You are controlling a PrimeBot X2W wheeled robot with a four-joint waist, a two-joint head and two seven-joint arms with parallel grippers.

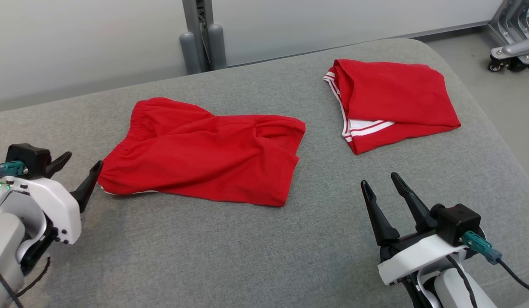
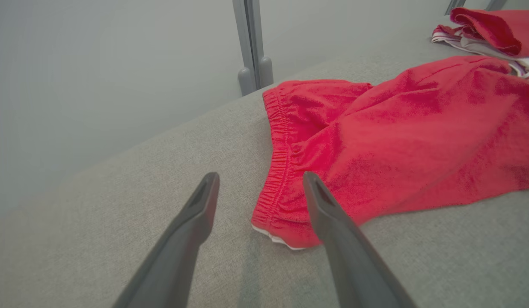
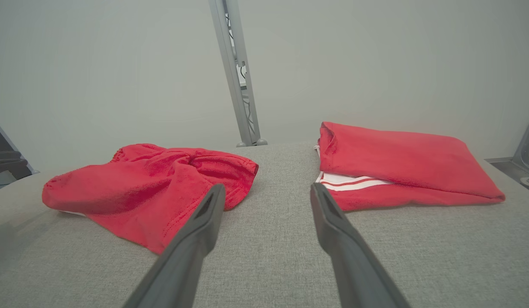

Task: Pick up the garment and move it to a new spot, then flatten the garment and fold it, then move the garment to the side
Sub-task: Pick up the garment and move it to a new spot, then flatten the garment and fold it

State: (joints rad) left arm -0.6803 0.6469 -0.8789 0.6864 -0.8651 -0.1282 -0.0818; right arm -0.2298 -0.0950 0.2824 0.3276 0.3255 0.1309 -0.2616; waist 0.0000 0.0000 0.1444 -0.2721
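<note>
My left gripper [image 1: 84, 159]: spread wide, empty. Garment [image 1: 204, 154]: waistband corner [image 2: 275, 222] just ahead of fingertips; pinch all layers.

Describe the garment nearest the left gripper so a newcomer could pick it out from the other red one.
On the grey table, two red garments lie side by side. The one meant is the rumpled shorts on the robot's left, elastic waistband ahead of the open left gripper. Unlike the striped folded garment beside it, it lies loose and wrinkled.
</note>
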